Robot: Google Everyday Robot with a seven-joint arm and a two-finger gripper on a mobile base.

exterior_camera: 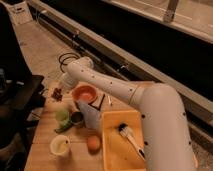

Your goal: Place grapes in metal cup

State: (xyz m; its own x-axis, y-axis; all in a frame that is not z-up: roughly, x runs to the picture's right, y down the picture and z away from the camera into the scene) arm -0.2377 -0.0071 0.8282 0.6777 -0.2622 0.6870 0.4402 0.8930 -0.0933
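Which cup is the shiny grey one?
The metal cup, short and dull silver with a dark inside, sits right of the pale green cup and above the white cup. The end effector hangs near the grapes.

One view only. It looks down from high behind the arm (150,107), whose near part fills the lower right. The camera faces forward and left, along the arm to the gripper (63,86) at the table's (45,155) far end. Beyond the gripper lie floor and a long rail.
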